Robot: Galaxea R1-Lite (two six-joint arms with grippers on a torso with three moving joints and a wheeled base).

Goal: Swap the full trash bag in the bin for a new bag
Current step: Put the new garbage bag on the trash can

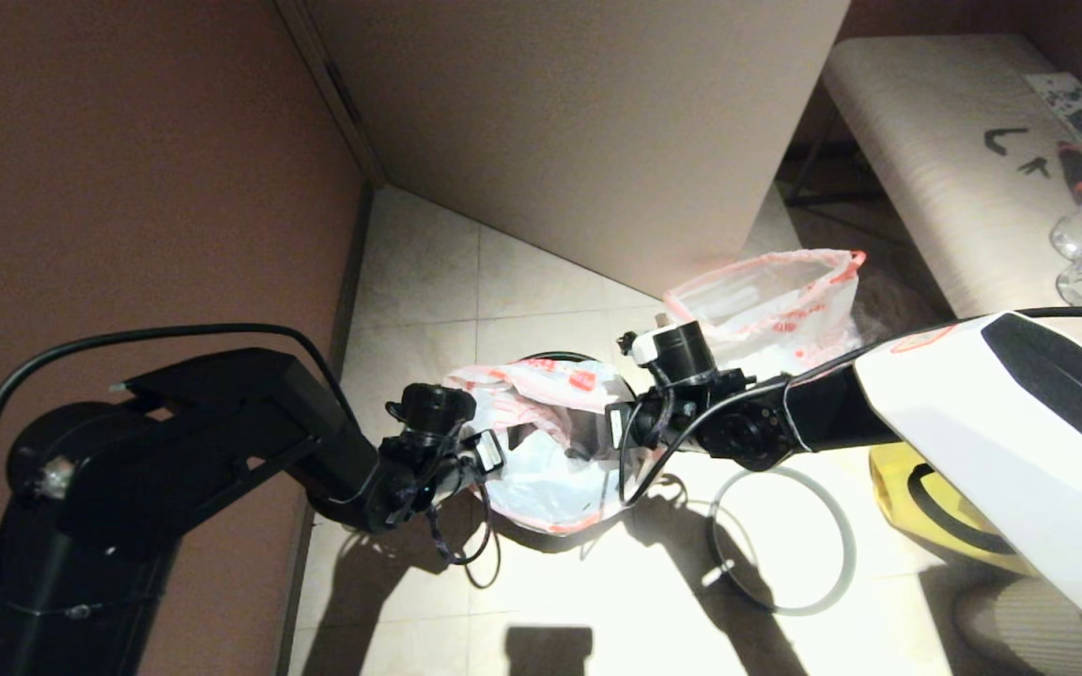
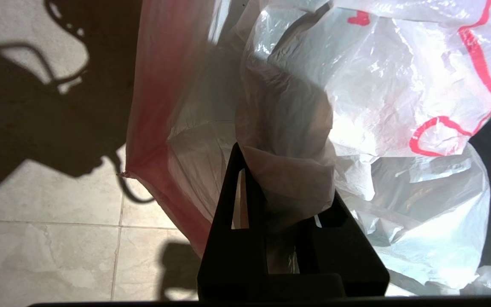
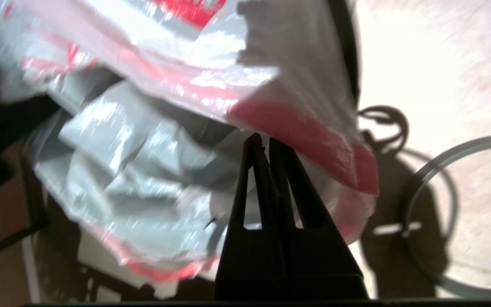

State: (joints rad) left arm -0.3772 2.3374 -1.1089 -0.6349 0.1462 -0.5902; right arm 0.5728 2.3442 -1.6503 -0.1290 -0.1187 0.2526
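New bag (image 1: pixel 541 441), slack translucent white, red hem, pinched by left hand (image 2: pixel 290 187), right hand (image 3: pixel 267 143) closed.

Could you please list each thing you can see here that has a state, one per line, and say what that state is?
New bag: slack, mouth spread over the bin, pinched on both sides.
Full bag: out of the bin, standing on the floor behind it.
Bin: upright, mostly hidden by the new bag.
Hoop: off the bin, flat on the floor.
Left pincer: shut on the bag's film.
Right pincer: shut at the bag's hem.
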